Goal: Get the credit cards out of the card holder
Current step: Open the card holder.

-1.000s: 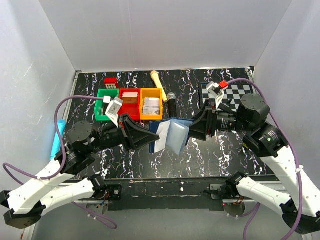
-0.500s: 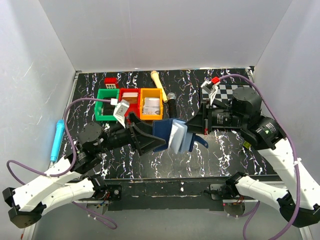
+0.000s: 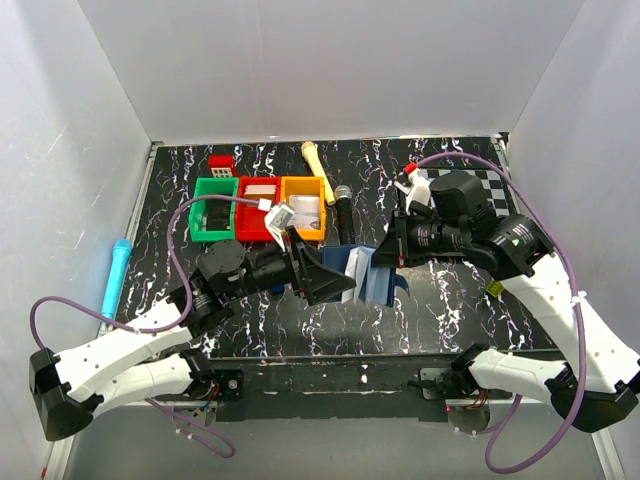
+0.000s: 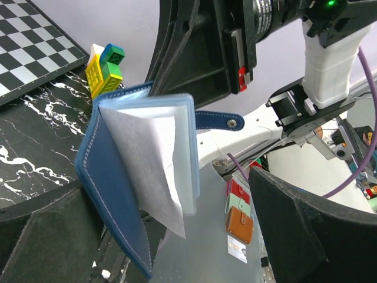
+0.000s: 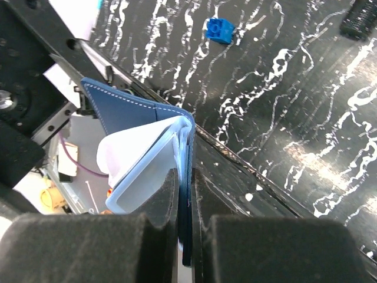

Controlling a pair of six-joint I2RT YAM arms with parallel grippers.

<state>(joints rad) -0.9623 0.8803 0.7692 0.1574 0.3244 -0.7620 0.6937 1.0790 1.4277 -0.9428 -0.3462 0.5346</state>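
Now the wallet hangs fanned open between the arms

Left of centre in the overhead view, the left gripper has its jaws spread wide with nothing in them, aimed at the card holder just to its right. The card holder sits near the middle of the frame, held up off the table. In the left wrist view it fills the centre-left, open like a book. Its navy cover is at lower left and the pale blue-grey pockets are to the right. A bendy inner page shows as a whitish leaf whose lower corner pokes out below the pockets. Right of centre overhead, the right gripper is clamped on the card holder. Its own camera shows both fingers pinching one edge of the navy cover.

The cards should be thin, light, stiff and fairly slick, while the card holder looks soft and likely to flex when pulled. A card's edge seems the best hold: pinch it flat and draw it out along its pocket.
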